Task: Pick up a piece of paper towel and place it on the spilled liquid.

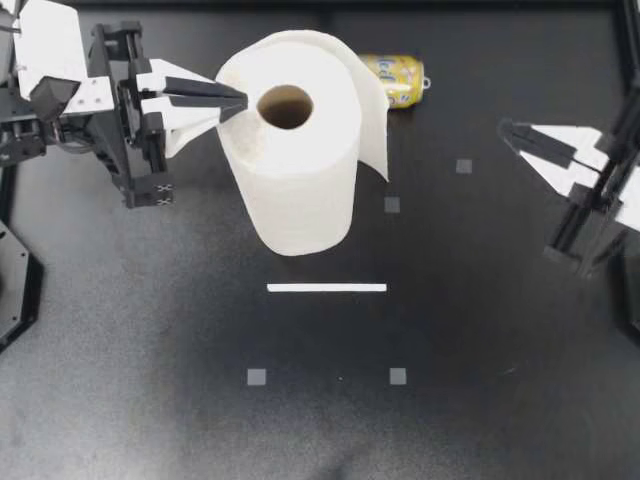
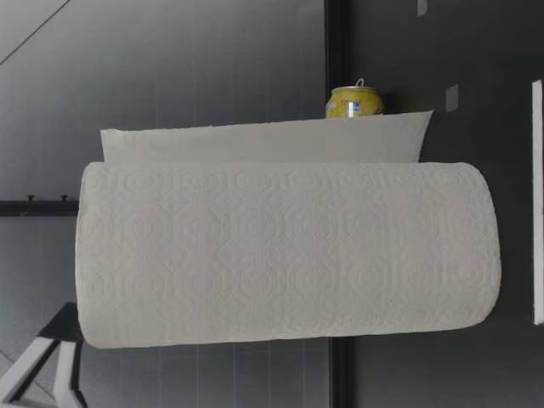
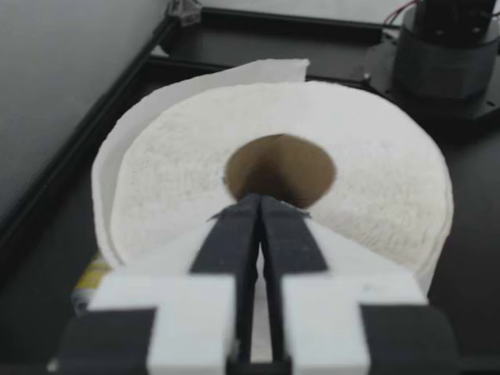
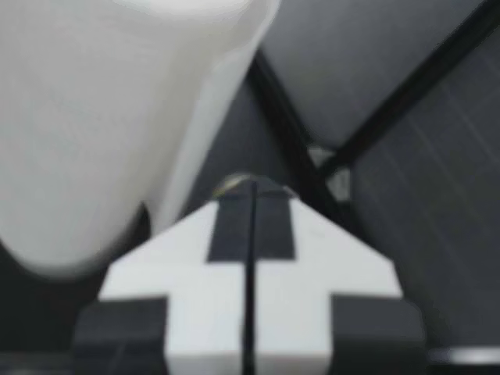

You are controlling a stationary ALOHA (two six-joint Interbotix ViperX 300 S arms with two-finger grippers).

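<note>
- White strip (image 1: 326, 288): flat, thin and straight-edged. It lies on the matte black bench (image 1: 480, 400) at the roll's 6 o'clock, with open room round it.
- Paper towel roll (image 1: 295, 170): upright at mid-bench, a soft, embossed cylinder with a brown cardboard core (image 1: 285, 106). A loose sheet (image 1: 372, 115) hangs off at 3 o'clock.
- My left hand (image 1: 242, 101): fingers pressed together, over the roll's top at 9 o'clock, tips at the core's rim.
- My right hand (image 1: 506, 130): fingers together, well apart at 3 o'clock, with open bench between.
- Yellow can (image 1: 396, 80): shiny metal, on its side at 1 o'clock, just behind the sheet.
</note>
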